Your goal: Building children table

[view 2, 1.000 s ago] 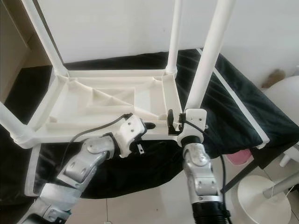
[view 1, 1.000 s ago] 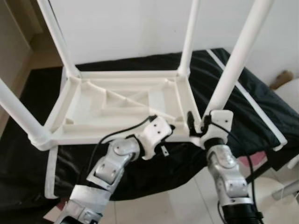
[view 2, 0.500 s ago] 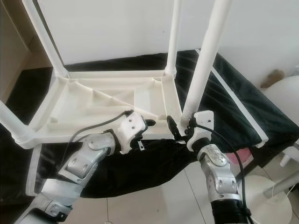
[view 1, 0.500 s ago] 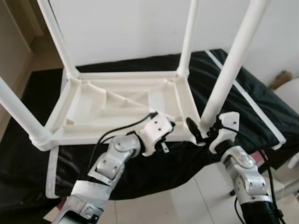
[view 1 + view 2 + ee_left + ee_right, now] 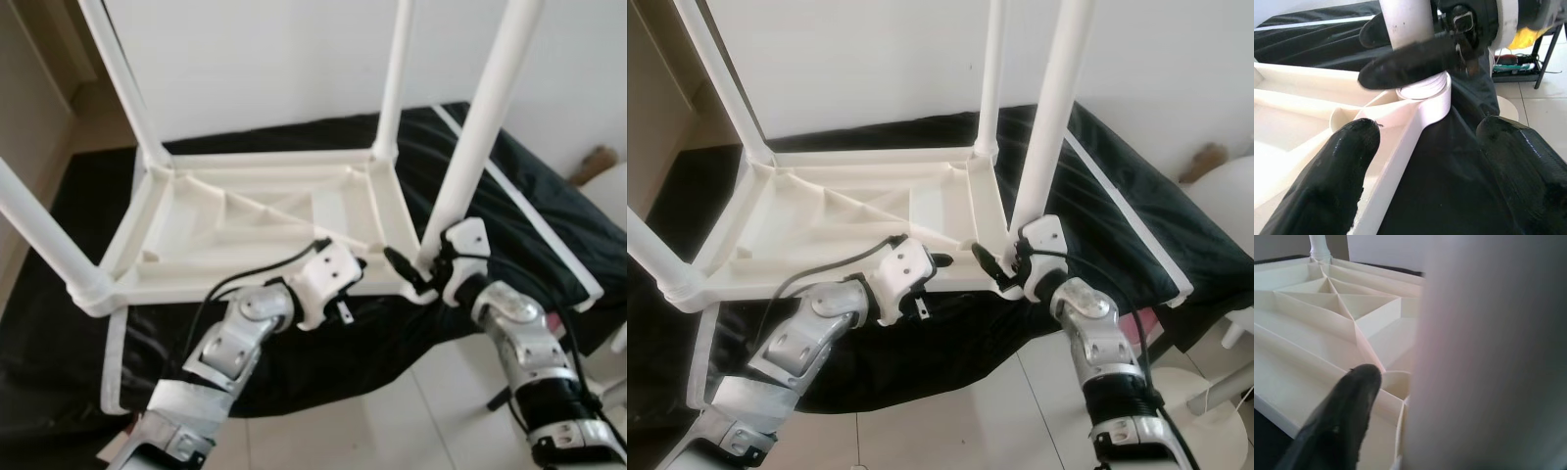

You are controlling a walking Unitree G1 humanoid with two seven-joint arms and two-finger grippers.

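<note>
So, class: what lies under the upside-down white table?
A black cloth lies under the table, spreading past its edges. Whatever the cloth covers is hidden; its front edge hangs toward the tiled floor.

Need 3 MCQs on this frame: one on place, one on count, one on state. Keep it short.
1. Where is the right gripper?
A. the base of the near right leg
B. the far left leg
C. the black cloth

2. How many white legs stand up from the tabletop?
A. two
B. three
C. four

3. How does the tabletop lie?
A. upright on its legs
B. upside down, ribs up
C. on its side

Key:
1 A: its black fingers stand open around that leg just above the corner socket.
2 C: one leg rises from each corner.
3 B: the ribbed underside faces up and the legs point upward. The left gripper is at the near edge, its fingers open.
</note>
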